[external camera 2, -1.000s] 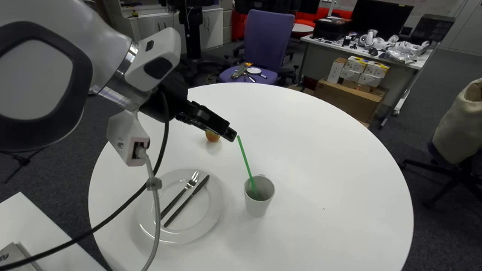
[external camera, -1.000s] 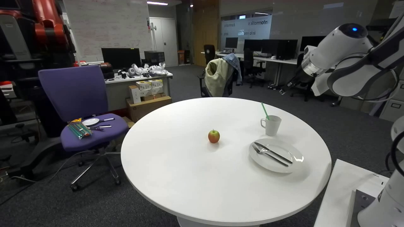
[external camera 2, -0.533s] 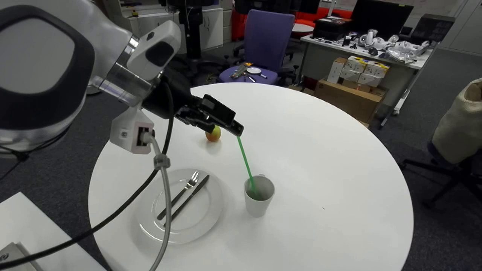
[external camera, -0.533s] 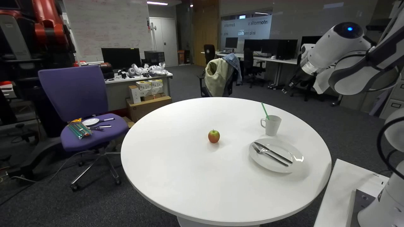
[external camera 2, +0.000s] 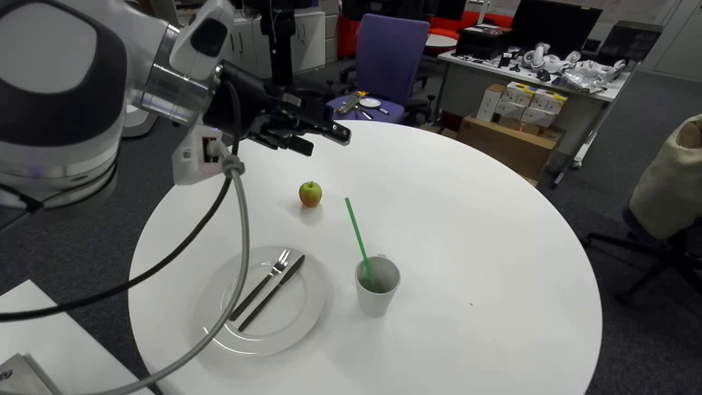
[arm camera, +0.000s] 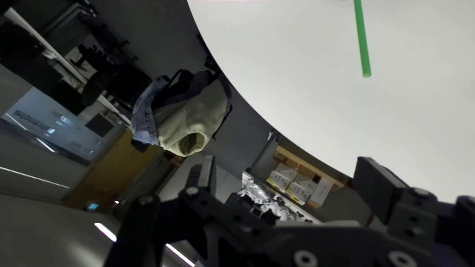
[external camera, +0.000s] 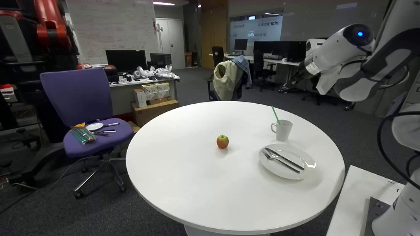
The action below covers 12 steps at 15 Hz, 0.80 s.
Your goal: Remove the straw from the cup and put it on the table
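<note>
The green straw (external camera: 275, 115) leans in the white cup (external camera: 284, 132) on the round white table (external camera: 203, 183). In an exterior view the straw (external camera 2: 356, 227) rises well above the rim of the cup (external camera 2: 375, 303). My gripper (external camera 2: 322, 139) is open and empty, in the air above the table, apart from the straw. It also shows small in an exterior view (external camera: 288, 85), higher than the straw. In the wrist view the fingers of my gripper (arm camera: 289, 172) stand wide apart, and the straw's tip (arm camera: 362, 40) is above them in the picture. The cup is out of the wrist view.
A white plate (external camera: 310, 167) with a fork (external camera: 279, 160) and a knife (external camera: 285, 158) stands near the cup. An apple (external camera: 222, 142) sits toward the table's middle. A grey cable (external camera 2: 241, 241) hangs from the arm across the plate in an exterior view. Chairs stand around the table.
My gripper has risen away from the straw's top, and the wrist has turned so both fingers show. The apple, partly covered before, is now uncovered. Straw and cup have not moved.
</note>
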Tool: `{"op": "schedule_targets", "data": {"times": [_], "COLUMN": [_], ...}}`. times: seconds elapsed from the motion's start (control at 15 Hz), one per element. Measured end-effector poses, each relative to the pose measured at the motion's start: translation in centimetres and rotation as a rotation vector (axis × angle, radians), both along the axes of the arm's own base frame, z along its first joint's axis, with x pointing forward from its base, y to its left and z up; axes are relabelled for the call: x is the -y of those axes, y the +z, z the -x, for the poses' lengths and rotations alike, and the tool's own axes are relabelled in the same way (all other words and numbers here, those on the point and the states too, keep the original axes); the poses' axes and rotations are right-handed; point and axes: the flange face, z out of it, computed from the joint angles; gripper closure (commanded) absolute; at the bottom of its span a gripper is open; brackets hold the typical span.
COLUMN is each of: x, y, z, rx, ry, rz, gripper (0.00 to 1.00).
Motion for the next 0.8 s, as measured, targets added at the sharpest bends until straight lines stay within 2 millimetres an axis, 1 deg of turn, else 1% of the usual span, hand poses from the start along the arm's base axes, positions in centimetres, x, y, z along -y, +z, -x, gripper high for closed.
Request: {"op": "schedule_targets", "data": {"times": [0.07,0.13,0.2,0.33,0.47,0.6,0.8], "x": [-0.5,-0.9,-1.1,-0.8,0.4,2.1,4.9], "y": [0.4,0.2,-0.7,-3.3,-5.3,-6.6,-7.2], "z": [-0.7,-1.3,-1.7,-2.0,-2.0,-2.0,-2.4], "rx": [0.038,0.064,0.073,0.077,0.078,0.076,0.076], "ry": [-0.038,-0.077,-0.115,-0.202,-0.299,-0.394,-0.526], "rz": [-0.008,-0.024,-0.050,-0.116,-0.170,-0.209,-0.259], "gripper": [0.00,0.00,0.00,0.00,0.00,0.00,0.00]}}
